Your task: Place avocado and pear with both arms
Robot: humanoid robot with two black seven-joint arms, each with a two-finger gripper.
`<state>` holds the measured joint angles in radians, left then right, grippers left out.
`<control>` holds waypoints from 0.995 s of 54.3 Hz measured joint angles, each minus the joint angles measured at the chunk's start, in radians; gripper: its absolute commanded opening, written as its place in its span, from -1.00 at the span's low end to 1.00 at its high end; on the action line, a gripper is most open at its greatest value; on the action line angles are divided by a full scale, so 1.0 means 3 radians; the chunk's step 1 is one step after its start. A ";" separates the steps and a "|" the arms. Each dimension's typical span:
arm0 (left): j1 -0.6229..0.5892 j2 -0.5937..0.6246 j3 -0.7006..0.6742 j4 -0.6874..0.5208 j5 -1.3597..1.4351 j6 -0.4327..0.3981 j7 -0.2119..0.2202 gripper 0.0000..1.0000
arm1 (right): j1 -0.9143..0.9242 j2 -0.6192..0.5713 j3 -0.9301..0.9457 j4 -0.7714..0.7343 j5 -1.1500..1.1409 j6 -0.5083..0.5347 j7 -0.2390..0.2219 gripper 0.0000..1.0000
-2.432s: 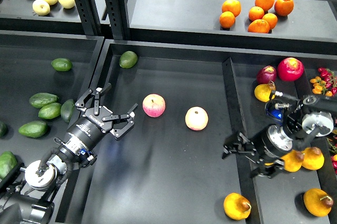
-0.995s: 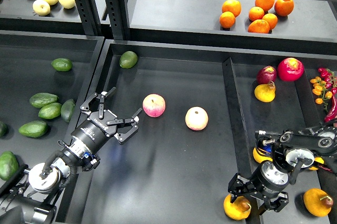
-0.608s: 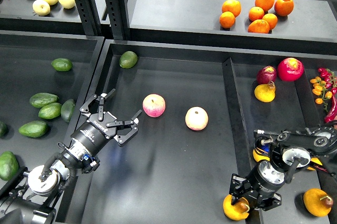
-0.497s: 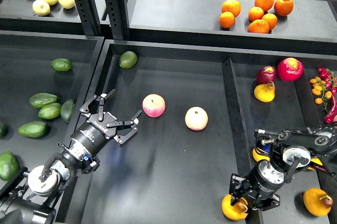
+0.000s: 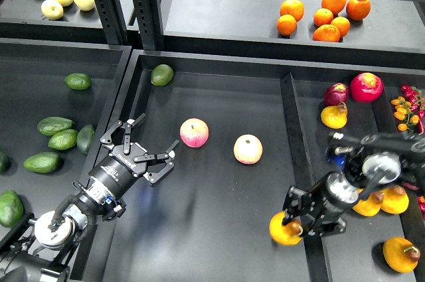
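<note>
My right gripper (image 5: 292, 222) is shut on the yellow-orange pear (image 5: 279, 229) and holds it over the lower right corner of the centre tray (image 5: 219, 96), beside the divider. My left gripper (image 5: 154, 139) is open and empty over the left part of the centre tray, left of a pink-yellow apple (image 5: 194, 133). The dark green avocado (image 5: 85, 139) lies in the left bin against its right wall, just left of my left gripper.
A second apple (image 5: 248, 148) lies mid-tray and a small green avocado (image 5: 162, 74) at its far left corner. Paler avocados (image 5: 54, 125) fill the left bin. More pears (image 5: 400, 254) and red fruit (image 5: 366, 86) lie in the right bin. Oranges (image 5: 324, 15) sit on the rear shelf.
My right gripper came down on the pear at the tray's lower right, shut on it, and has now lifted it up and to the left. My left gripper has barely moved.
</note>
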<state>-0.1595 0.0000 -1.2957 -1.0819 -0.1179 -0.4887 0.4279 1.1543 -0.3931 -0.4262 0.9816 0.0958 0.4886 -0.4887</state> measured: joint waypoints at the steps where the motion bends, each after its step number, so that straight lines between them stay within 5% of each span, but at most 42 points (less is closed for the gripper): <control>1: 0.0000 0.0000 0.0001 -0.0001 0.0001 0.0000 0.0000 0.99 | 0.0023 -0.0035 0.0000 0.0015 0.0018 0.0000 0.0000 -0.58; 32: -0.0003 0.0000 0.0071 -0.0014 0.0011 0.0000 0.0000 0.99 | -0.0083 -0.1206 -0.0065 0.0205 -0.0084 0.0000 0.0001 -0.57; 54: -0.0005 0.0000 0.0095 -0.0014 0.0030 0.0000 0.0000 0.99 | -0.0622 -0.1198 0.0055 0.0051 -0.0406 0.0000 0.0000 -0.55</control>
<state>-0.1609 0.0000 -1.2671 -1.0860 -0.1089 -0.4887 0.4280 0.9677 -0.7526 -0.4099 0.9969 -0.0262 0.4887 -0.4886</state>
